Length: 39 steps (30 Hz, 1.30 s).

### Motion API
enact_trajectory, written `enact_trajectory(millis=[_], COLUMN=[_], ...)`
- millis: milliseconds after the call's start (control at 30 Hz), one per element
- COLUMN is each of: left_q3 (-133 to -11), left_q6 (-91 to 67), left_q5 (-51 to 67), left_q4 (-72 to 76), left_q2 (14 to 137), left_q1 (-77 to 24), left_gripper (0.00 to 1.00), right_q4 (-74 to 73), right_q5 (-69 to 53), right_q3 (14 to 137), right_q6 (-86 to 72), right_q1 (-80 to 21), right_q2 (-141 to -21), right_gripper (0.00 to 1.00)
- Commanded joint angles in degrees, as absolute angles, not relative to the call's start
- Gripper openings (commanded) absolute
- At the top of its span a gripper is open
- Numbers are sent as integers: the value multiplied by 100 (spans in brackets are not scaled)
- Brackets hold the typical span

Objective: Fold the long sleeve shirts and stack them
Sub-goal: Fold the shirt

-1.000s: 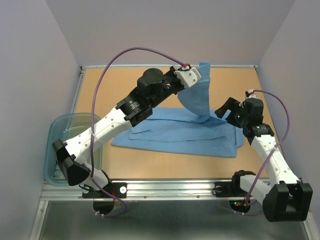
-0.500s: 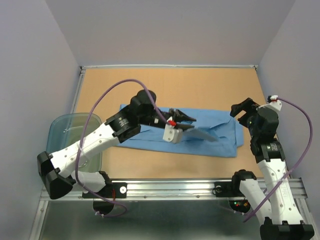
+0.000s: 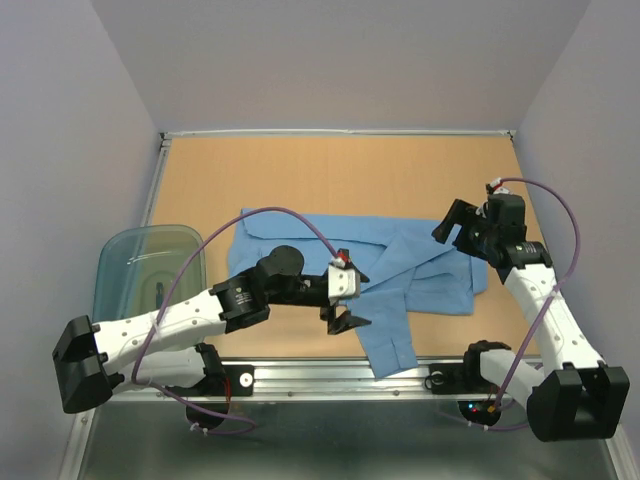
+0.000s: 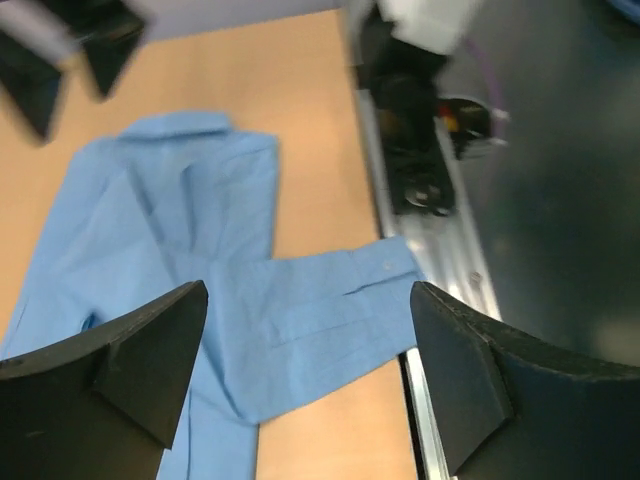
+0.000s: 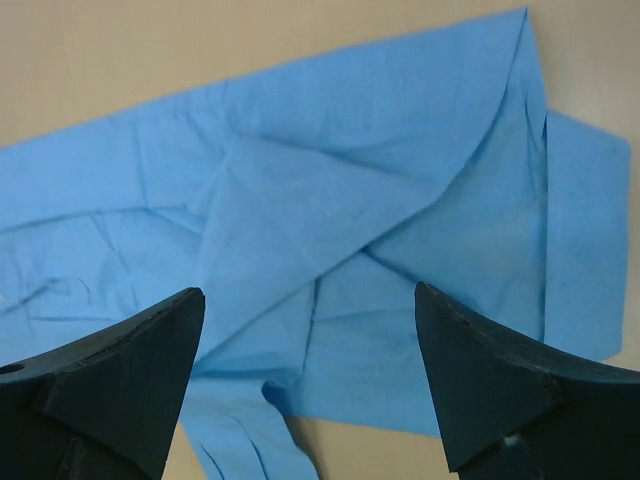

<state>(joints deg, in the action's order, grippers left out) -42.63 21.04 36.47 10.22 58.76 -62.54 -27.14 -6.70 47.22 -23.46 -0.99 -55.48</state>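
Across the middle of the tan wooden table [image 3: 300, 170] we see the light blue thin cloth button-front shirt [image 3: 390, 235] lying flat and partly folded. Its long axis runs left to right in the overhead view. One long sleeve [image 3: 392, 335] leaves the body and points down toward the bottom of the frame, and its cuff reaches the metal rail [image 3: 300, 372] at the table's near edge.

We find the left gripper [image 3: 348, 297] high over the shirt's near edge, just left of where that sleeve branches off. Its two black fingers [image 4: 110, 370] stand wide apart and hold nothing (in the left wrist view the sleeve lies on the table between them, below and clear of both).

We see the right gripper [image 3: 452, 222] above the right end of the shirt, its jaws also spread wide with nothing in them. In its wrist view, overlapping blue panels fill the space between the fingers.

We note that the left arm stretches from its base at the bottom left and runs almost level toward the right, with the wrist pointing right. From its base at the bottom right, the right arm rises, its forearm slanting up and to the left, with the wrist turned toward the cloth.

At the left edge sits a clear bluish plastic tub [image 3: 140, 265], apart from the shirt.
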Motion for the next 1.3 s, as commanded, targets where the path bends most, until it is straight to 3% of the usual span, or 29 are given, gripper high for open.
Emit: enact_trajectory(millis=[0,100,233,367,667,967,1267], left_q3=[-4358,-4929,-5491,-5862,-6038,-6178,-6723], left_q6=[-339,-1640,-3082,-3584,-3780,-3569,-3138], left_q5=[422,-771,-924,-957,-626,-281,-439], left_q4=[2128,1154,-138,-903,-1468,-1564,-1573], left_q2=[5966,6581,7390,7936,8568,9307,10089], left_q1=[-6214,-6214,-6205,-6205,-6003,-6021,-5986], left_gripper=[95,94,94,92,77,72,72], right_q4=[-3524,-3560,-3551,-3349,-2884,-2575,-2110], right_q5=[-1125,-731,252,492,1062,1432,1881], right_q3=[4764,4562,4570,4606,4737,4641,4281], right_q6=[-2170,-2513,-3223,-3638,-4034,-4016,-4359], right_q1=[-342,-886,-1511,-1827,-2584,-2575,-2444], right_q2=[-5827,-5888,-5985,-6064,-6679,-6943,-7469], right_gripper=[90,89,89,88,88,88,79])
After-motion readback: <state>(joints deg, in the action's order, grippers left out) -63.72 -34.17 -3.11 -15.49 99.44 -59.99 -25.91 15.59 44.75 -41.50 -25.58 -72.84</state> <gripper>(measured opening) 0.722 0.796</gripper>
